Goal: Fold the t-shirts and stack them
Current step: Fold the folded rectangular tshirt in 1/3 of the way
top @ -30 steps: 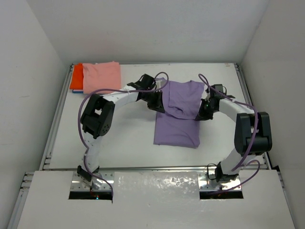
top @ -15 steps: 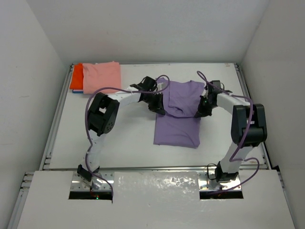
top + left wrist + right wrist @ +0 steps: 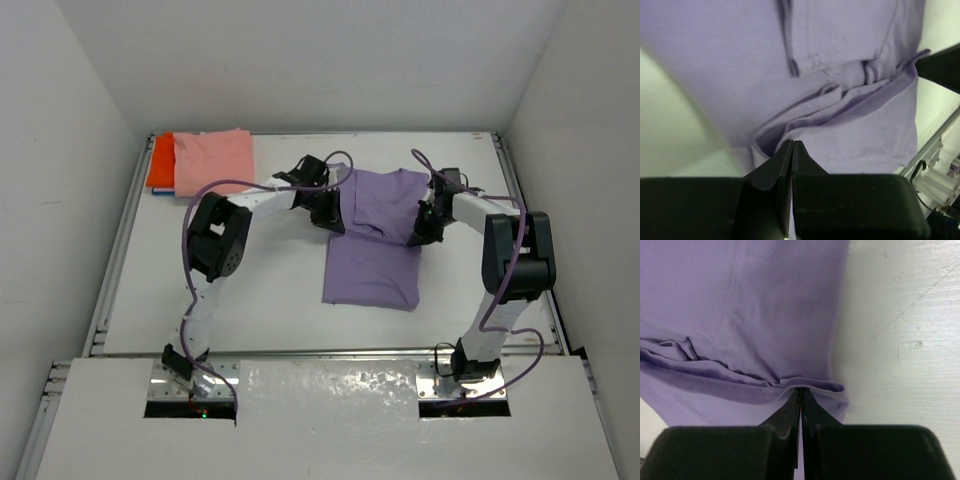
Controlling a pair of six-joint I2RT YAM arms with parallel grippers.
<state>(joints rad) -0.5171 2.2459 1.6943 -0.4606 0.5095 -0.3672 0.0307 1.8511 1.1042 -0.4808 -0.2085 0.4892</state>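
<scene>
White table (image 3: 270,290) boxed by white walls (image 3: 300,60); purple t-shirt (image 3: 375,270) at centre, left gripper (image 3: 792,145) and right gripper (image 3: 800,392) both pinching its fold

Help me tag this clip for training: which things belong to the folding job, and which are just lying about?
Job:
- purple t-shirt, pinched at its folded edge by the left fingers and right fingers

Not the job's:
- pink t-shirt overlapping the orange t-shirt, far-left corner
- table
- side rail
</scene>
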